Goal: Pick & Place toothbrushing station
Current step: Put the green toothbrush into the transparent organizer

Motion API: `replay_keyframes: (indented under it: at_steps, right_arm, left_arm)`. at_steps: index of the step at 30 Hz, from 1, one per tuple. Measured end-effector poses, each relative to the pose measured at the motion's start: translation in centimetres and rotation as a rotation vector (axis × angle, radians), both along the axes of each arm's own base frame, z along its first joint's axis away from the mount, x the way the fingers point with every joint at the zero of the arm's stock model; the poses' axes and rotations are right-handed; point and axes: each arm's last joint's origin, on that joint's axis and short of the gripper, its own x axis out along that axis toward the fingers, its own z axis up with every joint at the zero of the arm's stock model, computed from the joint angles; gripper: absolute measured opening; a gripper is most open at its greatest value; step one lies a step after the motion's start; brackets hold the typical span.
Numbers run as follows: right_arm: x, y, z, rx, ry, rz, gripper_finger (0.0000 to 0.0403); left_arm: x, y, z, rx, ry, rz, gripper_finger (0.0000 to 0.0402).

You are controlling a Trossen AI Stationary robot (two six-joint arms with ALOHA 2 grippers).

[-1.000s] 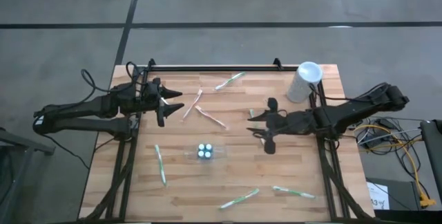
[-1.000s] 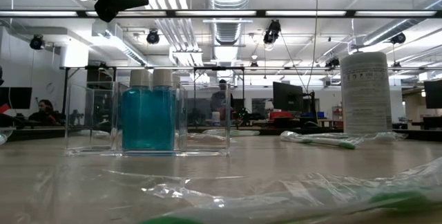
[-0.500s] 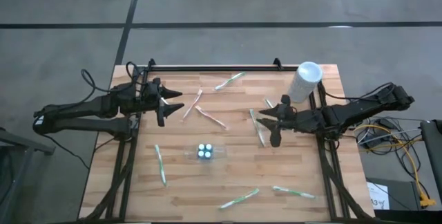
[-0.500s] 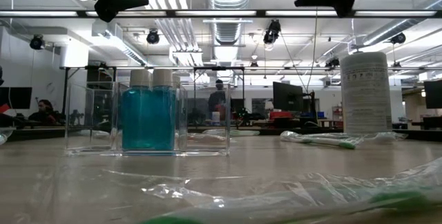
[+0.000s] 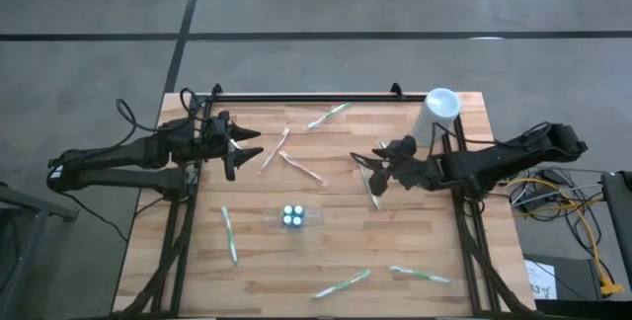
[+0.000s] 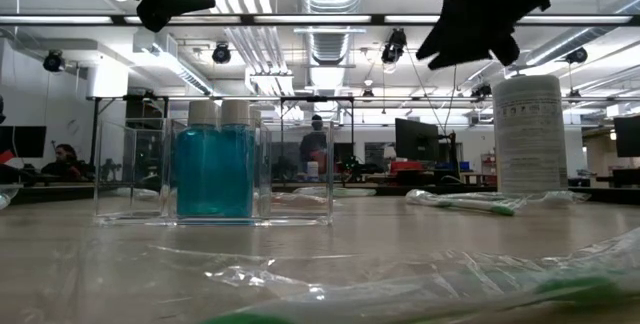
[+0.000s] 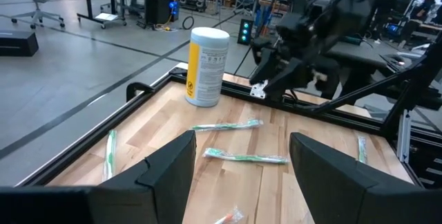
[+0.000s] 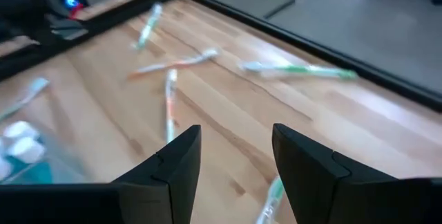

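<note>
The wooden table (image 5: 326, 211) is the biggest thing here. The white tub of wipes (image 5: 435, 116) stands at a far corner. A clear holder with blue bottles (image 5: 293, 218) sits in the middle, probably for the wrapped toothbrushes (image 5: 229, 233) lying scattered around it. The right gripper (image 5: 378, 168) hangs above one green toothbrush (image 5: 371, 190), fingers apart, holding nothing. The left gripper (image 5: 240, 146) waits at its side, partly open and empty.
</note>
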Motion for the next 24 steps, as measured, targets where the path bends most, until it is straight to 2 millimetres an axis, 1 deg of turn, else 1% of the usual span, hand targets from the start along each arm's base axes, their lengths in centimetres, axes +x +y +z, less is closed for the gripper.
replay_keyframes:
  at_steps: [4, 8, 15, 19, 24]
  right_arm:
    - [0.8, -1.0, -1.3, 0.040, 0.032, -0.085, 0.0176]
    - [1.9, -2.3, -2.1, 0.082, 0.047, -0.155, 0.0175]
    - [4.3, -4.9, -3.6, 0.210, 0.114, -0.183, 0.0172]
    - [5.3, -6.0, -4.7, 0.247, 0.237, -0.210, 0.0176]
    - [7.1, -6.8, -5.3, 0.309, 0.327, -0.202, 0.0180]
  left_arm:
    - [0.0, 0.0, 0.0, 0.000, 0.000, 0.000, 0.0239]
    - [0.0, 0.0, 0.0, 0.000, 0.000, 0.000, 0.0239]
    - [0.0, 0.0, 0.0, 0.000, 0.000, -0.001, 0.0239]
    - [0.0, 0.0, 0.0, 0.000, 0.000, -0.001, 0.0239]
    - [0.0, 0.0, 0.0, 0.000, 0.000, -0.003, 0.0239]
